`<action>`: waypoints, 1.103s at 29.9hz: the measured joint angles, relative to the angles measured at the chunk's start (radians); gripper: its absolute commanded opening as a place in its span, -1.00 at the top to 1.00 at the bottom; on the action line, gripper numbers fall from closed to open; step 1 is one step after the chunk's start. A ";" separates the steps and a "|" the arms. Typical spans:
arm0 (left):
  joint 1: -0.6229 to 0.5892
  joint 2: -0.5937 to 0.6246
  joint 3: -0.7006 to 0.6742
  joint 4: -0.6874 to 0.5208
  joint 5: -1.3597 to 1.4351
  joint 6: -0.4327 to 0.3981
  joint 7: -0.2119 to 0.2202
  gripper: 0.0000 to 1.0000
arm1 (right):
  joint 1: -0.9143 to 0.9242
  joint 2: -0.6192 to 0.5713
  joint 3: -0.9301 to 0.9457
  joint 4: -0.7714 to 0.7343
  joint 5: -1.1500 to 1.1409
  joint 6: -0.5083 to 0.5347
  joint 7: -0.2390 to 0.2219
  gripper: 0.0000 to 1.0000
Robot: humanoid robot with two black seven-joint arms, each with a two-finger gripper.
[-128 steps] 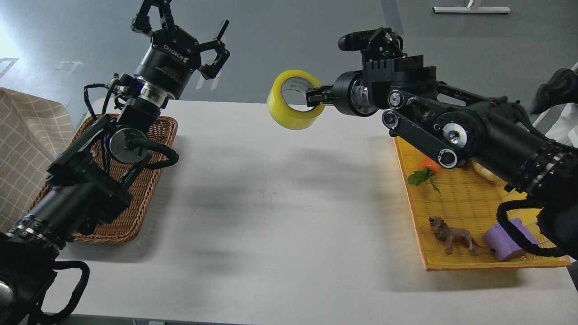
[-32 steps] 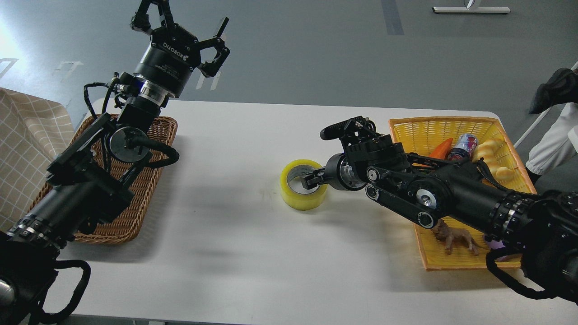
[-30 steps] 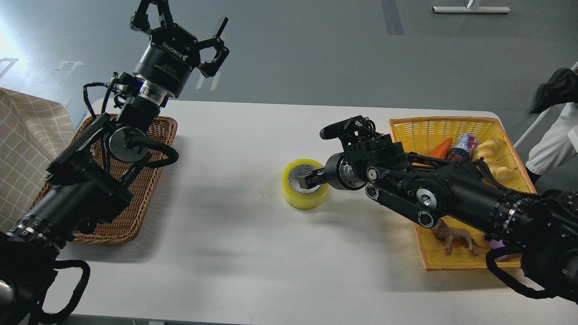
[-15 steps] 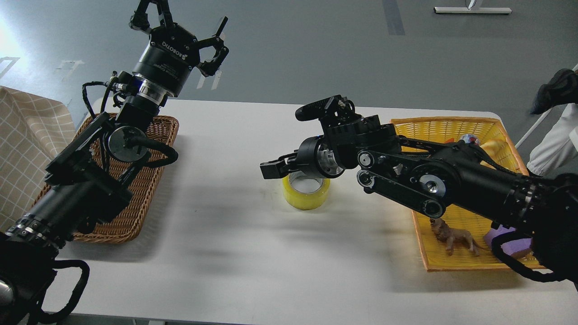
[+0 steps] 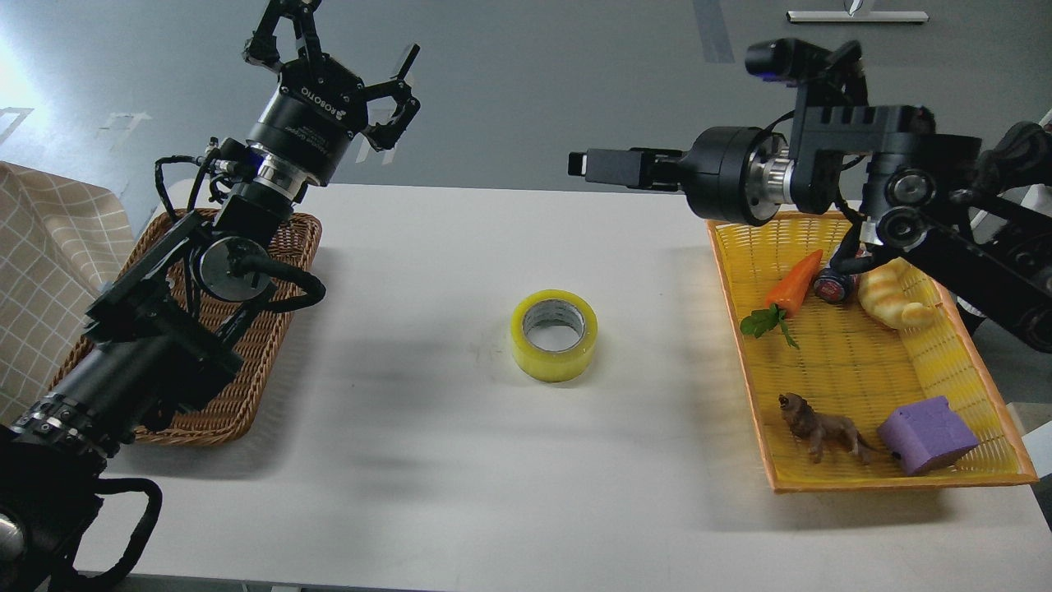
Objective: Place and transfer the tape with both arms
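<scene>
The tape [image 5: 554,335], a yellow roll with a grey-white core, lies flat on the white table [image 5: 427,460] near its middle, with nothing touching it. My right gripper [image 5: 585,164] is raised well above the table's far edge, up and to the right of the tape, pointing left. It is empty, and it is seen side-on, so its fingers cannot be told apart. My left gripper [image 5: 345,37] is held high at the upper left, over the far end of the wicker basket, with fingers spread open and empty.
A brown wicker basket [image 5: 279,337] lies at the table's left under my left arm. A yellow tray [image 5: 855,362] at the right holds a carrot [image 5: 791,284], a can [image 5: 832,284], a bread toy [image 5: 892,298], a toy lion [image 5: 822,427] and a purple block [image 5: 925,434]. A checked cloth [image 5: 45,271] lies far left.
My right gripper set the tape down on the table, let go of it and rose up and to the right. The tape stays where it was set. My left arm has barely moved.
</scene>
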 measured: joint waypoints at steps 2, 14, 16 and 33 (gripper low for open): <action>0.000 0.000 0.002 0.000 0.000 0.000 0.001 -0.96 | -0.054 -0.008 0.107 0.013 0.013 0.000 0.001 -0.95; -0.008 0.005 0.003 0.000 0.001 0.000 0.001 -0.96 | -0.394 0.227 0.869 0.007 0.058 0.000 0.003 -0.95; -0.009 0.005 0.003 0.000 0.002 0.000 0.001 -0.96 | -0.415 0.258 0.935 0.004 0.091 0.000 0.003 -0.95; -0.009 0.021 0.003 -0.005 0.026 0.000 0.001 -0.96 | -0.461 0.436 1.130 -0.101 0.471 0.000 0.006 -0.95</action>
